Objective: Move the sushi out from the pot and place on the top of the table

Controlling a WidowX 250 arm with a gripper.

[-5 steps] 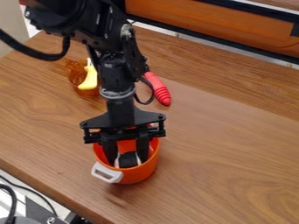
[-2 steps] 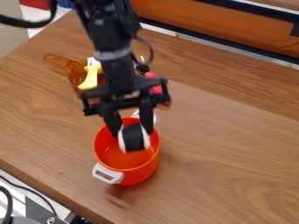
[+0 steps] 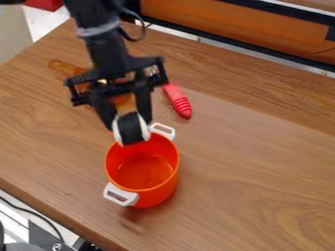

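Even, fairly bright light lays a soft shadow on the table beside the pot.

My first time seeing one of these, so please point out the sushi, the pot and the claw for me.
Sushi (image 3: 131, 129): camera view, on its dark middle band.
Pot (image 3: 166, 184): camera view, on its orange outer wall.
Claw (image 3: 124, 109): camera view, midway between its fingertips.

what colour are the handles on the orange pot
The handles are white, seen best in the camera view.
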